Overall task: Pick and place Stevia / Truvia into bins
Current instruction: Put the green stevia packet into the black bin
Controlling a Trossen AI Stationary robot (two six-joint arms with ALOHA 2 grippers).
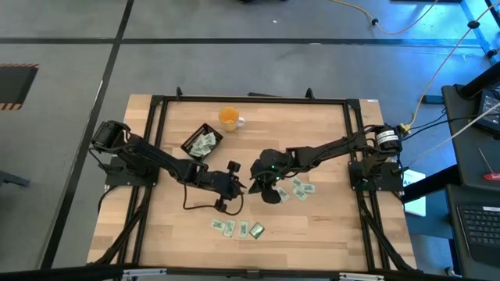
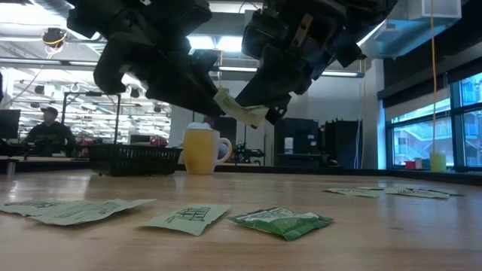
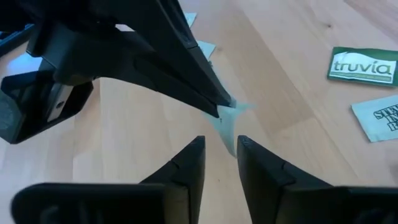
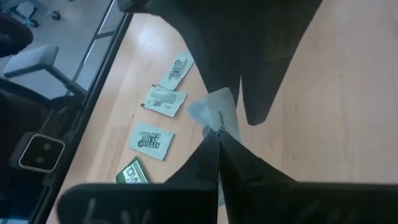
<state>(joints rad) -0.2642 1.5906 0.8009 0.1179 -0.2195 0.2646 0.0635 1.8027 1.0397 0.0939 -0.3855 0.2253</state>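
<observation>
Your right gripper (image 4: 219, 140) sits above the middle of the table, its fingers pinched together on 1 pale sachet (image 4: 214, 112), which hangs in the air between the 2 arms. In the low view that sachet (image 2: 241, 109) is tilted, clear of the wood. Your left gripper (image 3: 219, 149) is right up against it from the other side: its fingers (image 3: 186, 163) stand apart with the sachet's lower edge between them, and you cannot tell from these views whether they touch the paper.

The black tray (image 1: 201, 142) lies toward the far left part of the table with several sachets already inside, and the orange cup (image 1: 228, 118) stands just beside it. Loose packets are still on the wood: 4 in a row near the front edge (image 1: 234, 229), including a green Truvia packet (image 3: 362, 65), and a few more under the right arm (image 1: 299, 189). In the room beyond the table, a person (image 2: 50, 132) sits at a desk.
</observation>
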